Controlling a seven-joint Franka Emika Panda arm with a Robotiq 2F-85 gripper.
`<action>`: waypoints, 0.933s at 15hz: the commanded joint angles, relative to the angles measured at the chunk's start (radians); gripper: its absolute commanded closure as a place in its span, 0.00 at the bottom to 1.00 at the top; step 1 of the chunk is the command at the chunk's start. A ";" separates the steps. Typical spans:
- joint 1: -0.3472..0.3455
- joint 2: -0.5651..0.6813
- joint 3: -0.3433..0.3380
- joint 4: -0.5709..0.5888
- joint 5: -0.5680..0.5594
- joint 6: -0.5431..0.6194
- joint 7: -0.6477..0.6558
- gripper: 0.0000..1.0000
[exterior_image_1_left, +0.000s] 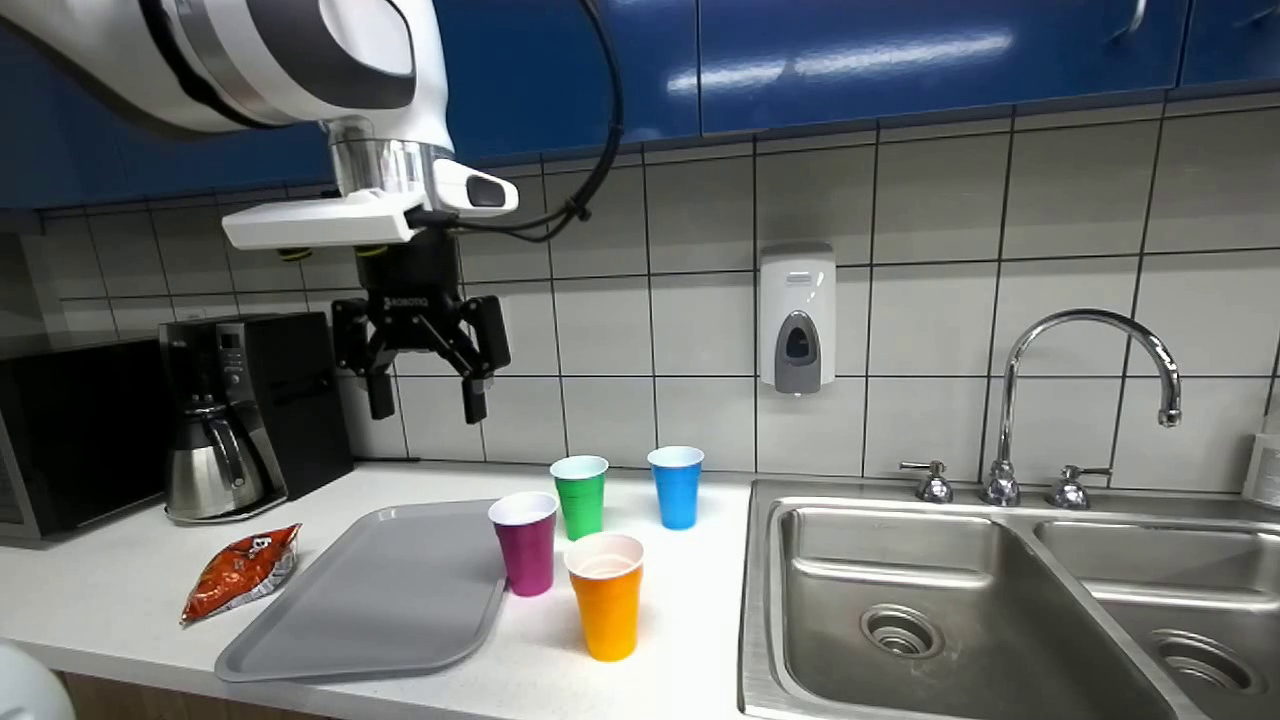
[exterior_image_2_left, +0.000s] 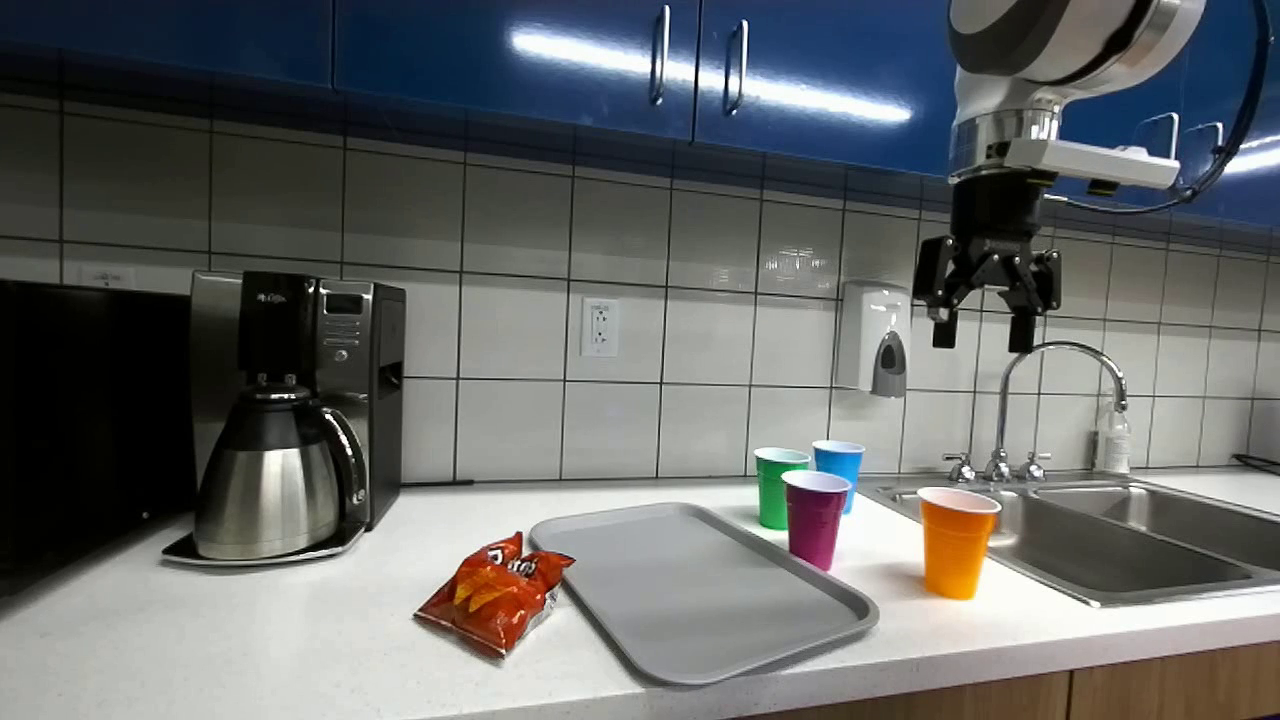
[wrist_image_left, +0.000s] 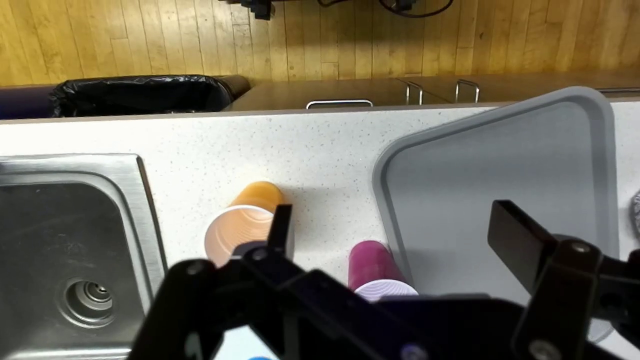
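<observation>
- While the long, speckled white counter (exterior_image_1_left: 690, 640) holds a stainless-steel double sink (exterior_image_1_left: 768, 600), a flat, rectangular grey tray (exterior_image_1_left: 380, 600) lies well apart from the basins.
- Above, a black two-fingered gripper (exterior_image_1_left: 428, 412) points straight down, its fingers spread wide and holding nothing.
- A tapered orange plastic cup (exterior_image_1_left: 608, 610) stands upright below it, toward the sink; in the wrist view one finger partly hides it.
- A tapered purple plastic cup (exterior_image_1_left: 527, 550), also below, stands just beside the tray's edge, seen between the fingers in that view, its long axis vertical, like the gripper's.

Orange cup (wrist_image_left: 244, 222) part-hidden, probable microwave (exterior_image_2_left: 95, 430) cropped
</observation>
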 joint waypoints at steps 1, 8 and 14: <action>0.002 0.010 0.023 -0.033 0.003 0.034 0.013 0.00; 0.011 0.089 0.043 -0.077 0.001 0.140 0.021 0.00; 0.019 0.212 0.051 -0.078 0.001 0.277 0.016 0.00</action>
